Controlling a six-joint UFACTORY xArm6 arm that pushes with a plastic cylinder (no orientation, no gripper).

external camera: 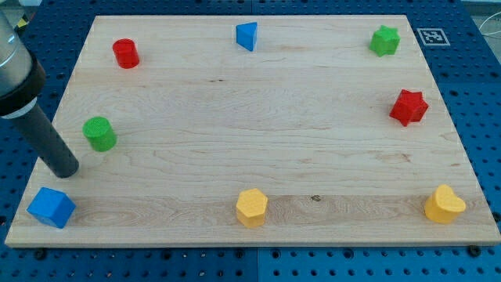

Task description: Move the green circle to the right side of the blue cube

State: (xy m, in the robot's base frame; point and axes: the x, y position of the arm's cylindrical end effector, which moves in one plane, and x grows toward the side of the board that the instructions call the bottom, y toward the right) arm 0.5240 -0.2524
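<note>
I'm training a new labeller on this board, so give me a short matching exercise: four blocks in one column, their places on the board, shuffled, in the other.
Blocks:
1. green circle
2. blue cube
3. red star
4. yellow heart

Places:
A. bottom right corner of the view
B. left edge, just above and right of my tip
C. right edge, mid-height
D. bottom left corner of the view

Pairs: 1-B, 2-D, 3-C, 4-A

Wooden board (258, 117) under scattered coloured blocks

My tip (64, 171) rests low at the view's left, the rod slanting up-left.
</note>
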